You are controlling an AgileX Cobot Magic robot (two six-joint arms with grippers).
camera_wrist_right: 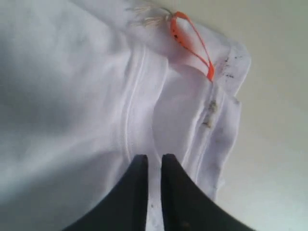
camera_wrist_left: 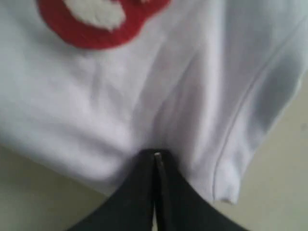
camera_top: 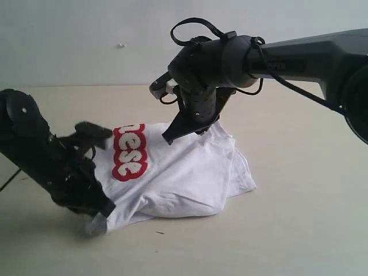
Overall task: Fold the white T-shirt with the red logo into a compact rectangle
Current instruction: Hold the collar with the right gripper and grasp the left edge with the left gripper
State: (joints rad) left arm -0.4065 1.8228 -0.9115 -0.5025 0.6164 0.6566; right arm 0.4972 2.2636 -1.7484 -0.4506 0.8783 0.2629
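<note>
Fingers (camera_wrist_left: 139, 192), two pairs: my left gripper (camera_wrist_left: 155, 158) clamped shut on tee (camera_top: 184, 178) edge, logo (camera_top: 129, 152) just beyond; right gripper (camera_wrist_right: 154, 161) a slit apart, pinching cloth near orange tag (camera_wrist_right: 190, 41); tee spans between; I would lift both evenly, keeping the fold taut.
</note>
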